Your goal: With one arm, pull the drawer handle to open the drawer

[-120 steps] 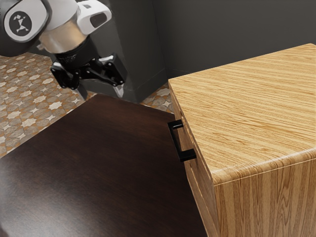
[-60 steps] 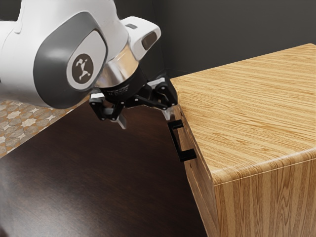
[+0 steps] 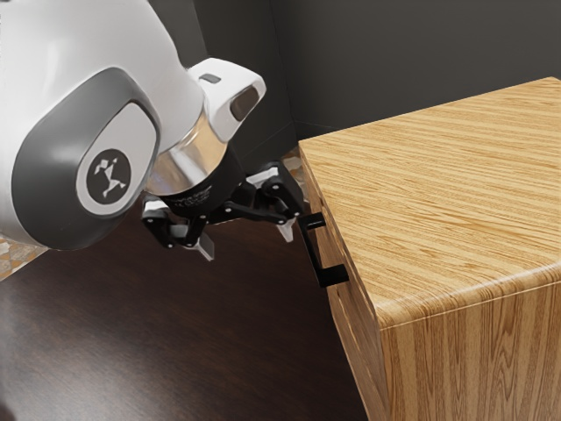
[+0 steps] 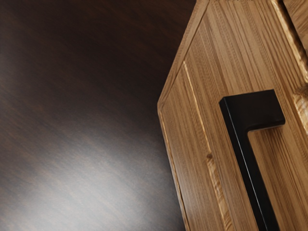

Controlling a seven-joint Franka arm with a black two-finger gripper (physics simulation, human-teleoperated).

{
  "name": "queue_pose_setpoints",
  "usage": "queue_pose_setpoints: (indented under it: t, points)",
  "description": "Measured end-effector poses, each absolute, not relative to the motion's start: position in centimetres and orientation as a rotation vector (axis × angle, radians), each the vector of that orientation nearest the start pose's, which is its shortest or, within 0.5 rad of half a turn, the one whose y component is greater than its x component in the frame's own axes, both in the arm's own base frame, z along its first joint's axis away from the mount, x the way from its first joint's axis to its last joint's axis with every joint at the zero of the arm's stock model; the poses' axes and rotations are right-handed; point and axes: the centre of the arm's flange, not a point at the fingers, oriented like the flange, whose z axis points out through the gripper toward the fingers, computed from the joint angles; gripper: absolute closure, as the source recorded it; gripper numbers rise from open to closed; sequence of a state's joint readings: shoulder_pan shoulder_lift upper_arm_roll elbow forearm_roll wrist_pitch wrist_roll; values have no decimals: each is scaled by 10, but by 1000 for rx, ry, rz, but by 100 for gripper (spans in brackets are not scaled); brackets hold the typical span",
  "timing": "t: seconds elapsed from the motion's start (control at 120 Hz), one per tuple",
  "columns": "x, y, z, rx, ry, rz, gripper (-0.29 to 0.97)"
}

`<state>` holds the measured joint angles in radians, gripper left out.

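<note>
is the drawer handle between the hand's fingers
No, the hand hangs open to the exterior view's left of the black handle, which is outside its fingers.

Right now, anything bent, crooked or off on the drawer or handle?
Nothing stands out. The handle is straight, with both ends seated on the drawer front, which looks flush in the cabinet. The claw is open beside the handle, not around it.
</note>
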<state>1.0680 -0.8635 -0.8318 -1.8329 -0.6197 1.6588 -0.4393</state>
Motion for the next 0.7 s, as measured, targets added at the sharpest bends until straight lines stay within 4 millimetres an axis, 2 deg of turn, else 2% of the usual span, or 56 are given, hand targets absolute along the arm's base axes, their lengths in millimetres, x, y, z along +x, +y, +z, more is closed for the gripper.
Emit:
queue_pose_setpoints:
  t: [0.175,0.35,0.517,0.7]
  points:
    - [414,-162,718,-2949,-976,-797,2]
    - [404,-157,726,-3004,-984,-735,2]
    - [392,-166,726,-3045,-949,-676,2]
    - [395,-176,723,-3053,-923,-708,2]
